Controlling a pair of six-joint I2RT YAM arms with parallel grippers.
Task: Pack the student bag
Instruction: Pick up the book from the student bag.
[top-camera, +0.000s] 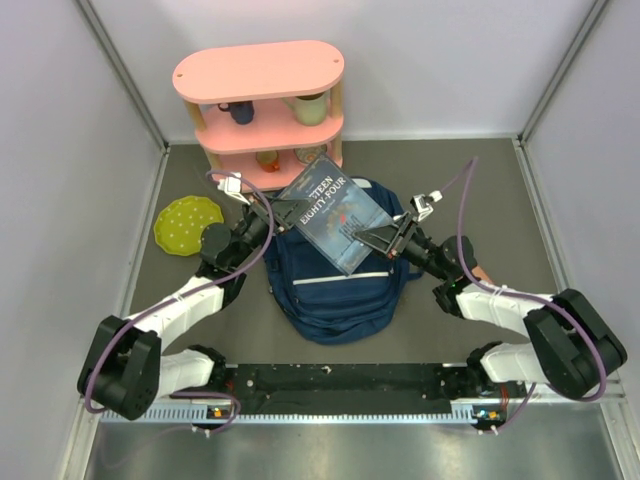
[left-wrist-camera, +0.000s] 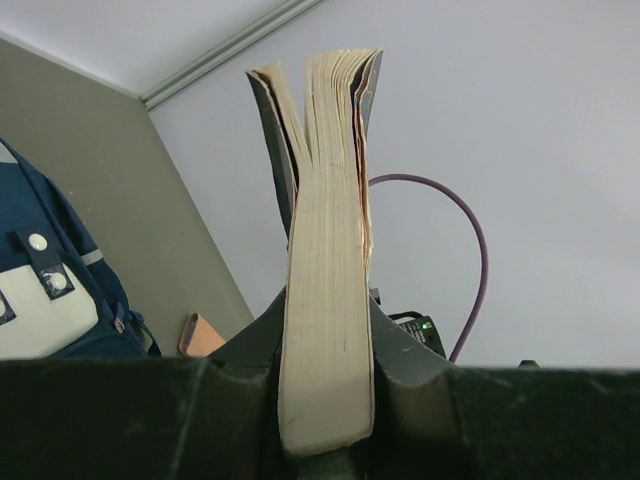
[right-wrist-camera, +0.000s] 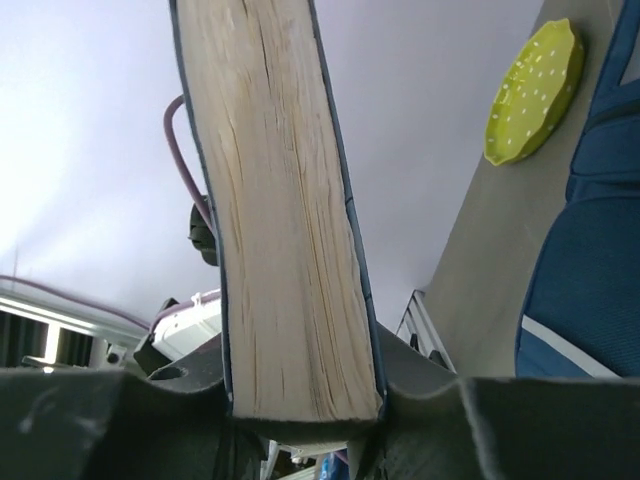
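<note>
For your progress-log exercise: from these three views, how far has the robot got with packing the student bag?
Done: the book is off the table, clamped at opposite edges by the left pincer and right pincer. In hand: it hangs over the bag, near its top. Left: getting it inside. The book hides whether the bag is open, and nothing shows as packed.

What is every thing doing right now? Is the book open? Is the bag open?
book, shut, held in the air by both ends.
left gripper, shut on the book.
right gripper, shut on the book.
student bag, lying flat; the book hides its top, so I can't tell if it's open.
plate, lying flat, empty.
shelf, upright, holding cups.
</note>
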